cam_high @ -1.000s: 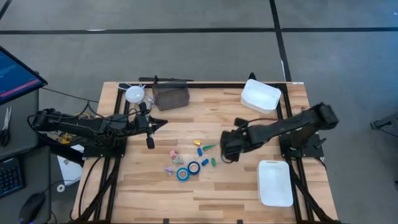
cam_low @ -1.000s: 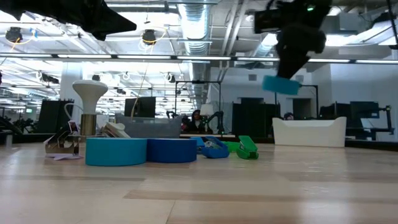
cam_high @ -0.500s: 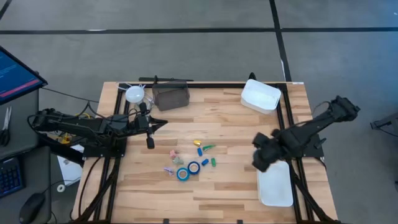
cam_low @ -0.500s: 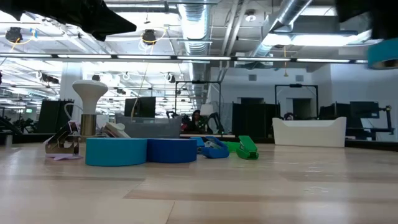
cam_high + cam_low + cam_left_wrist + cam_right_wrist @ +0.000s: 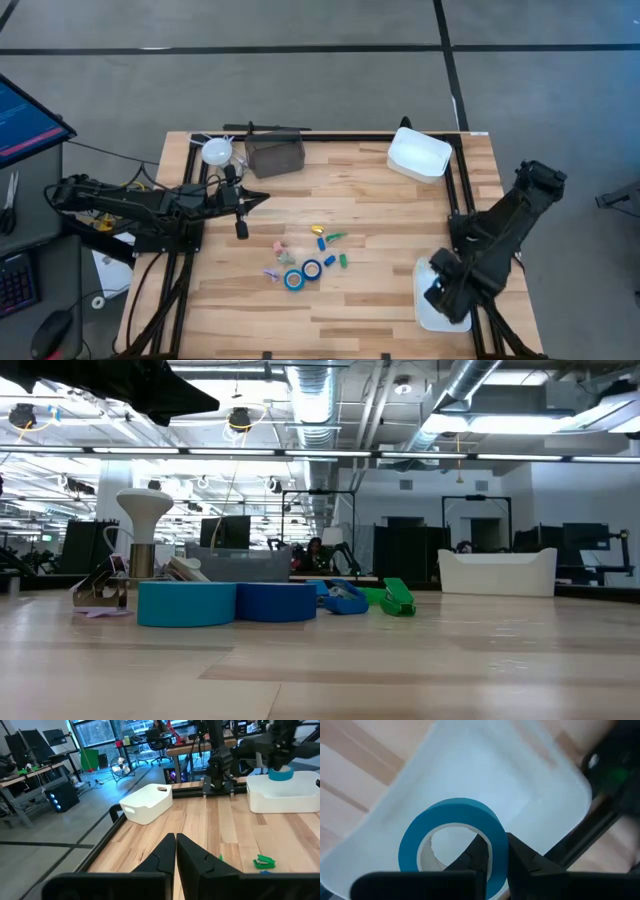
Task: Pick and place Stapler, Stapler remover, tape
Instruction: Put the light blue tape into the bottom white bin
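Placing is the step in hand: the right gripper hangs over the near white tray at the table's right side, its fingers pinched on the wall of a blue tape roll. In the right wrist view the roll sits directly below the gripper with the tray's white floor filling the space under it; whether the roll already touches that floor cannot be told. From the left wrist view the same roll shows just above the tray's rim.

Judging by this, the next move calls for lowering a little if needed, then spreading the fingers so the roll drops flat inside the tray, and lifting straight up clear of its wall.

Two more tape rolls lie well to the left of this gripper, near mid-table among small coloured clips, so a return trip that way should follow.

The left gripper waits far across the table, its fingers pressed together and empty.
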### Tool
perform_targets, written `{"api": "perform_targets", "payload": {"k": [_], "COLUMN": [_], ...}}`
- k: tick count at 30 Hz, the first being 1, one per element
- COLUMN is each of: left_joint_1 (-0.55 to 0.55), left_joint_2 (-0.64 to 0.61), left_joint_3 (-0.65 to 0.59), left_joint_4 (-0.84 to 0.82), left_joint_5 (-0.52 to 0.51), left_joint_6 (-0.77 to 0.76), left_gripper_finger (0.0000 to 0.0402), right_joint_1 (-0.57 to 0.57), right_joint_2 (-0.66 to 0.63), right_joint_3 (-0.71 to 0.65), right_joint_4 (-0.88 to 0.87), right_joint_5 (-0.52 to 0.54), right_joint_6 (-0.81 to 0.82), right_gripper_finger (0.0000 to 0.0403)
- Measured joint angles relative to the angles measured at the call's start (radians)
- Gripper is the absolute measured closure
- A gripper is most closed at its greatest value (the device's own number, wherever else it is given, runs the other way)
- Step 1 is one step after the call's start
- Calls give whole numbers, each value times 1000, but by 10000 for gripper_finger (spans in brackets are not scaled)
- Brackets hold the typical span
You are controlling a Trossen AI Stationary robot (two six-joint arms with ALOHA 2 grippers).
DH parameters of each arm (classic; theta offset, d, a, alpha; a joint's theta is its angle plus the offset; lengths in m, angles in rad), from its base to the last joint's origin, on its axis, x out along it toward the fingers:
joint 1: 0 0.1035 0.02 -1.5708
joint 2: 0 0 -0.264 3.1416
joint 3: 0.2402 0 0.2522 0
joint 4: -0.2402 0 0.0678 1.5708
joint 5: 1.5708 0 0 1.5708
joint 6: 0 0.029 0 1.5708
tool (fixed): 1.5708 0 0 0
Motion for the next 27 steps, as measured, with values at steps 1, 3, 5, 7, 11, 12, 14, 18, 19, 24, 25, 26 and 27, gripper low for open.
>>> {"api": "perform_targets", "payload": {"k": [1, 3, 5, 7, 11, 12, 14, 18, 19, 24, 25, 26, 27], "left_joint_1": [0, 0, 0, 0, 0, 0, 0, 0, 0, 0, 0, 0, 0], "left_joint_2": [0, 0, 0, 0, 0, 0, 0, 0, 0, 0, 0, 0, 0], "left_joint_3": [0, 0, 0, 0, 0, 0, 0, 0, 0, 0, 0, 0, 0], "left_joint_4": [0, 0, 0, 0, 0, 0, 0, 0, 0, 0, 0, 0, 0], "left_joint_5": [0, 0, 0, 0, 0, 0, 0, 0, 0, 0, 0, 0, 0], "left_joint_6": [0, 0, 0, 0, 0, 0, 0, 0, 0, 0, 0, 0, 0], "left_gripper_finger": [394, 394, 394, 394, 394, 394, 394, 394, 394, 394, 394, 394, 394], "right_joint_1": [15, 38, 56, 67, 66, 65, 64, 59, 59, 49, 48, 48, 46], "right_joint_2": [16, 51, 88, 126, 198, 215, 244, 284, 287, 282, 278, 274, 272], "right_joint_3": [0, 0, 0, 0, 0, 0, 0, 0, 0, 0, 0, 0, 0], "right_joint_4": [4, 15, 32, 45, 86, 93, 97, 91, 90, 87, 83, 83, 81], "right_joint_5": [-7, -22, -28, -29, -28, -28, -29, -28, -28, -20, -19, -17, -14], "right_joint_6": [27, 72, 107, 125, 125, 125, 125, 125, 125, 106, 99, 86, 75], "right_gripper_finger": [375, 375, 375, 375, 375, 375, 375, 375, 370, 295, 279, 264, 250]}}
